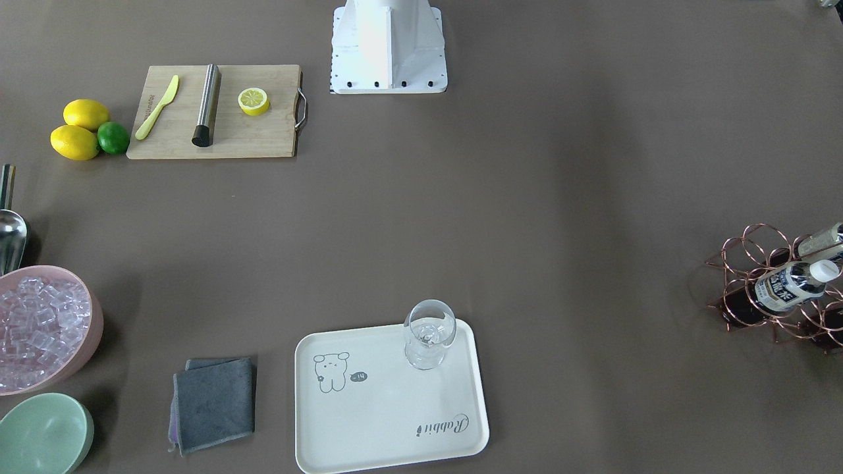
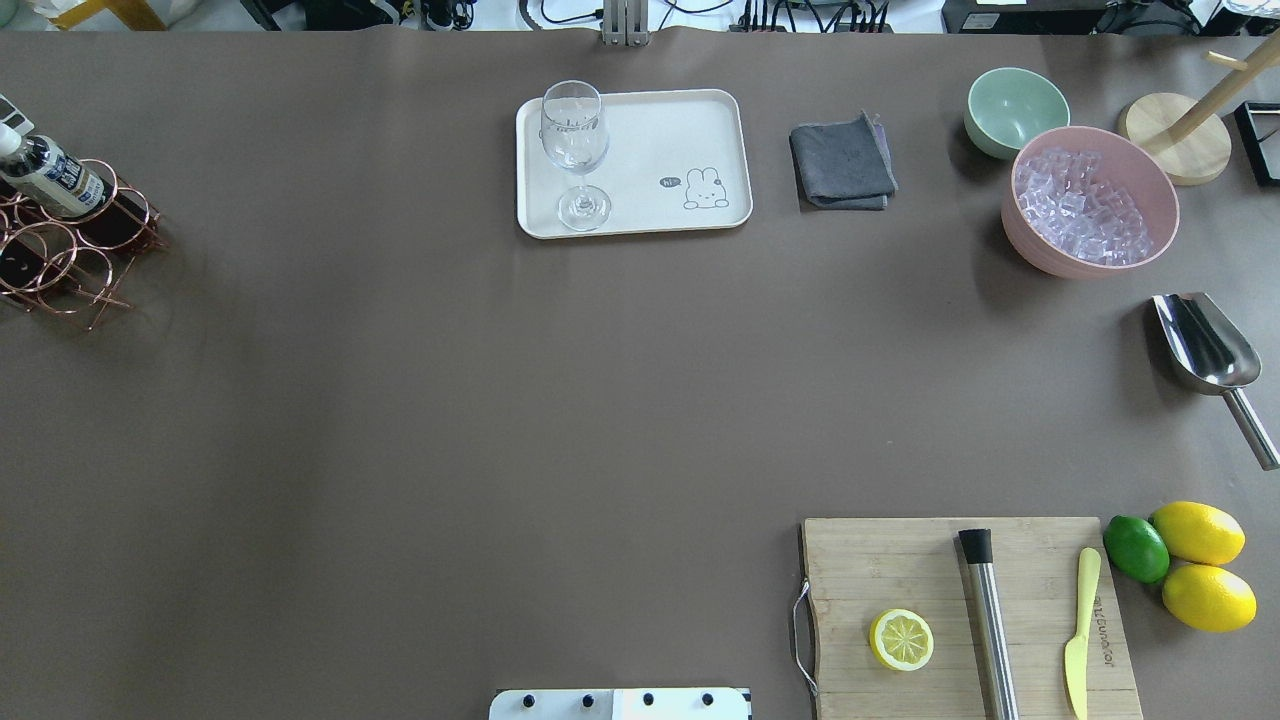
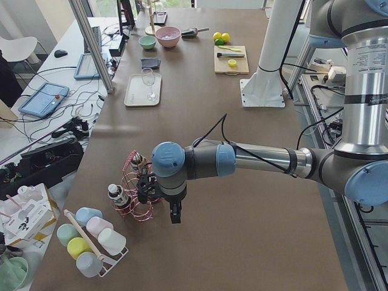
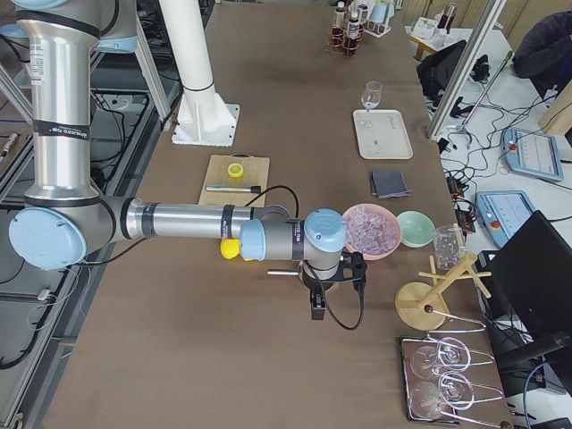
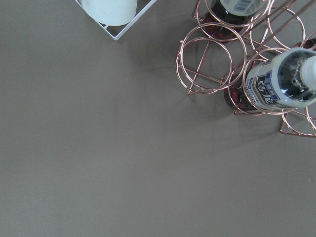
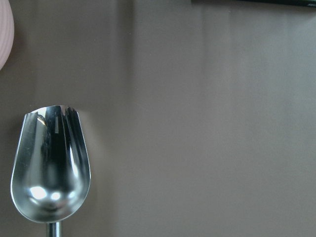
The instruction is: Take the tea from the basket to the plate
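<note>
The tea bottles stand in the copper wire basket (image 1: 757, 309) at the table's far left end: one (image 1: 787, 284) with a white cap leans out, a second (image 1: 820, 242) sits behind it. In the left wrist view the basket (image 5: 212, 92) is at the upper right, with a bottle (image 5: 284, 81) in it. The left gripper (image 3: 174, 213) hangs above the table beside the basket (image 3: 140, 206); I cannot tell whether it is open or shut. The plate (image 1: 388, 408) bears a clear glass (image 1: 428, 332). The right gripper (image 4: 315, 308) hovers near a metal scoop (image 6: 49, 168); I cannot tell whether it is open or shut.
A cutting board (image 1: 263, 135) holds a half lemon, a metal rod and a yellow knife, with two lemons and a lime (image 1: 113, 138) beside it. A pink bowl of ice (image 1: 46, 316), a mint bowl (image 1: 43, 434) and a grey cloth (image 1: 214, 401) lie near the plate. A cup rack (image 3: 91, 242) stands beyond the basket.
</note>
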Action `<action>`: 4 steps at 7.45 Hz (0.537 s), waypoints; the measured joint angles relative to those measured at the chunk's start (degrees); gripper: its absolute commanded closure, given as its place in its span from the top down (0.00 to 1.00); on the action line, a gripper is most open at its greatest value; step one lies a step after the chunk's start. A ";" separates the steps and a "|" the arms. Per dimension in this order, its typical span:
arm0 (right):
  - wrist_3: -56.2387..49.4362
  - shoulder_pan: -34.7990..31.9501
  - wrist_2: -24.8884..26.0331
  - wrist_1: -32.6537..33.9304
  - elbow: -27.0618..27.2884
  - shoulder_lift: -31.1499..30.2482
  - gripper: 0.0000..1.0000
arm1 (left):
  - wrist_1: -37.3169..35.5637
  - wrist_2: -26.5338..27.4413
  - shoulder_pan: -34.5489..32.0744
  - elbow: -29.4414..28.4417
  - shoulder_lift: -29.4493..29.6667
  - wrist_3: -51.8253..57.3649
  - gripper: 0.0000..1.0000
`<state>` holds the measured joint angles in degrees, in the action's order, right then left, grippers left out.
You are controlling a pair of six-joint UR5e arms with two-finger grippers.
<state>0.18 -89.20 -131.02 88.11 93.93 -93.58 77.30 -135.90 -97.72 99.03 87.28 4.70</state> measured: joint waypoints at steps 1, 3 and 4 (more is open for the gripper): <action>0.00 0.00 -0.02 -0.03 -0.04 -0.01 1.00 | -0.03 0.01 0.01 0.00 0.00 -0.03 0.99; 0.00 -0.01 -0.02 -0.01 0.00 -0.02 1.00 | -0.10 0.03 0.14 -0.23 -0.03 -0.34 0.99; 0.04 0.00 -0.02 -0.03 0.02 0.01 1.00 | -0.24 0.07 0.23 -0.41 0.01 -0.71 0.99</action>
<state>0.22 -89.21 -131.04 88.08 93.95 -93.57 77.06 -135.82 -97.48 98.61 87.29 4.00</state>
